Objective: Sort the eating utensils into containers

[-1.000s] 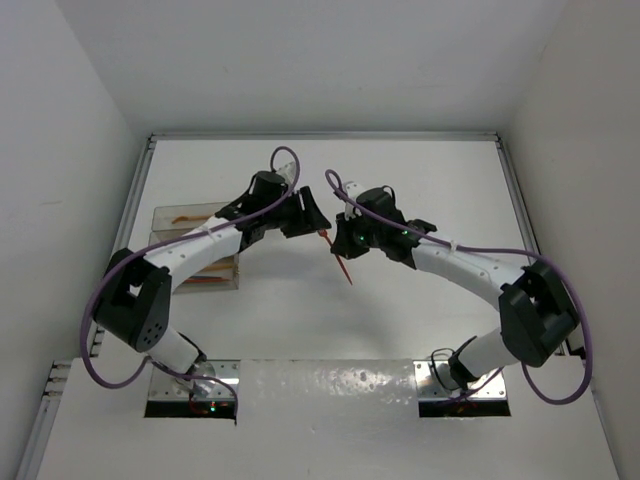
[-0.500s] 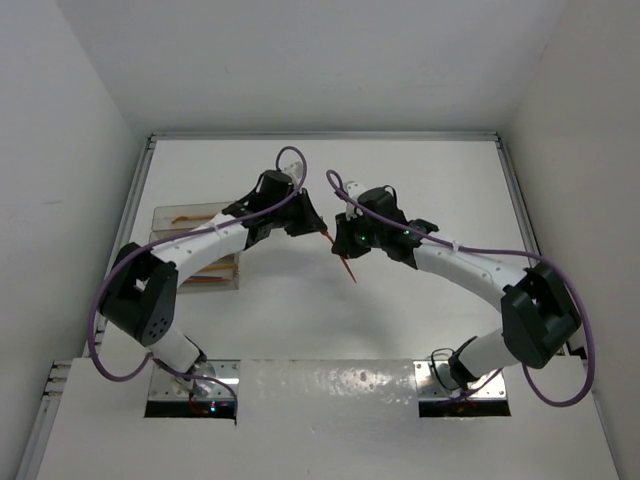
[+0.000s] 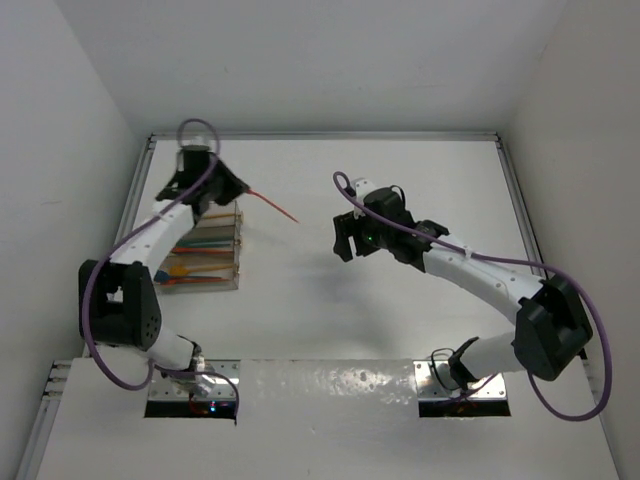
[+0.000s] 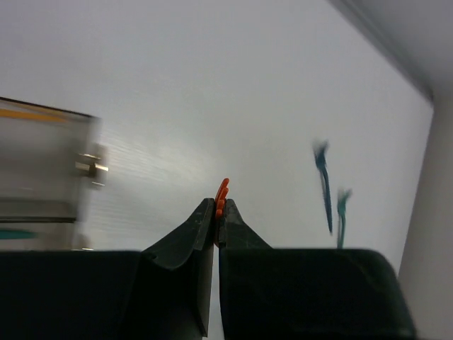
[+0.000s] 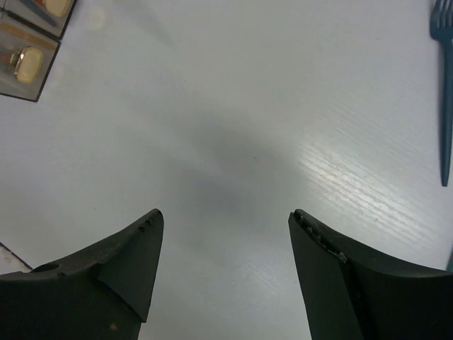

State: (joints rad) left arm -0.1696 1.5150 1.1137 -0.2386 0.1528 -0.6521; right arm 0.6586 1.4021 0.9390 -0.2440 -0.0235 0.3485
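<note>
The fixed overhead camera looks steeply down from above and behind the two arm bases, far enough back to take in the whole table (image 3: pixel 300 300), both arms and the containers (image 3: pixel 205 250). The left wrist camera peers low and close along the pressed-together fingers of the left gripper (image 4: pixel 219 205), the containers (image 4: pixel 42 170) blurred off to the left of its jaws. The right wrist camera faces down past the parted fingers of the right gripper (image 5: pixel 225 212) at nearby tabletop, a corner of the containers (image 5: pixel 28 35) beyond its left jaw.
</note>
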